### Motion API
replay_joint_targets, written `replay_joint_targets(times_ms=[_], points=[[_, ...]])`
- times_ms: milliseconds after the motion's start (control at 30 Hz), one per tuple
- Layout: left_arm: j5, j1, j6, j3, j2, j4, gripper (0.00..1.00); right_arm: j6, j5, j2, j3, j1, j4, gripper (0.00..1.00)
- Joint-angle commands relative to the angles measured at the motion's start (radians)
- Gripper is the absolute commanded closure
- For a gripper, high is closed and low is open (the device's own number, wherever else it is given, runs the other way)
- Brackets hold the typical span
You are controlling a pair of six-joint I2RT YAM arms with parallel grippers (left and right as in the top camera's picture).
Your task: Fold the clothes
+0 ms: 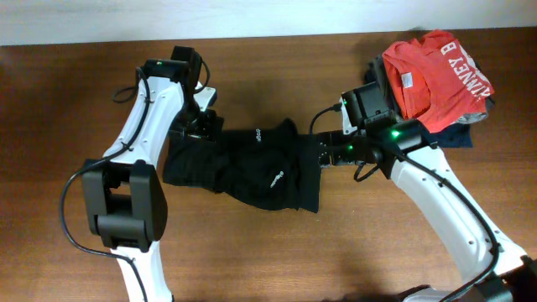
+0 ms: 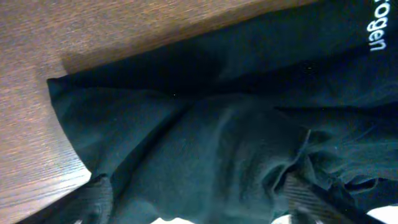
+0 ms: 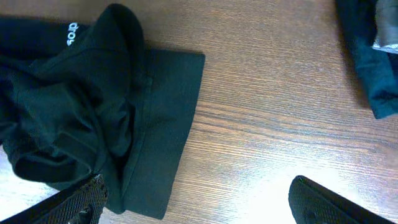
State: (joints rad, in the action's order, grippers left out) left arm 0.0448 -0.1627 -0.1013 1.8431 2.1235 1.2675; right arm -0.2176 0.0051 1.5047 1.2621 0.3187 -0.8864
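The black T-shirt [image 1: 252, 168] lies crumpled in a heap at the middle of the wooden table, with small white lettering [image 1: 258, 134] facing up. My left gripper [image 1: 201, 126] is over its left end. In the left wrist view the fingers [image 2: 199, 208] are wide apart, with bunched black fabric [image 2: 217, 143] between them. My right gripper [image 1: 327, 153] is at the shirt's right edge. In the right wrist view it is open [image 3: 199, 205], with one finger at the shirt's flat hem [image 3: 165, 124] and bare wood between the fingers.
A red-orange shirt with white lettering [image 1: 436, 71] lies on dark folded garments [image 1: 457, 134] at the back right, just behind my right arm. A dark garment edge [image 3: 373, 62] shows in the right wrist view. The table is brown wood [image 1: 67, 101].
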Motion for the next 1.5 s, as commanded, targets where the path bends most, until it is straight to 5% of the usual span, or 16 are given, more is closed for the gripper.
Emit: replay_joint_targets(times_ms=[0, 500, 1033, 1100, 1167, 1233, 1467], points=[[0.018, -0.011, -0.006, 0.010, 0.009, -0.010, 0.09, -0.027, -0.013, 0.007, 0.004, -0.019, -0.009, 0.02], [0.071, 0.047, -0.001, 0.317, 0.008, 0.061, 0.04, -0.076, -0.304, 0.241, 0.004, -0.019, 0.025, 0.03], [0.063, 0.079, -0.006, 0.346, 0.008, 0.069, 0.01, -0.195, -0.443, 0.480, 0.004, -0.019, 0.149, 0.22], [0.063, 0.079, -0.007, 0.346, 0.008, 0.070, 0.01, -0.212, -0.443, 0.487, 0.004, -0.019, 0.154, 0.31], [0.059, 0.079, -0.007, 0.346, 0.008, 0.069, 0.01, -0.211, -0.441, 0.488, 0.004, -0.022, 0.164, 0.74], [0.040, 0.079, -0.006, 0.346, 0.008, 0.070, 0.01, -0.211, -0.439, 0.488, 0.004, -0.032, 0.161, 0.96], [0.018, 0.079, -0.006, 0.346, 0.008, 0.073, 0.01, -0.158, -0.439, 0.458, 0.006, -0.140, 0.084, 0.96]])
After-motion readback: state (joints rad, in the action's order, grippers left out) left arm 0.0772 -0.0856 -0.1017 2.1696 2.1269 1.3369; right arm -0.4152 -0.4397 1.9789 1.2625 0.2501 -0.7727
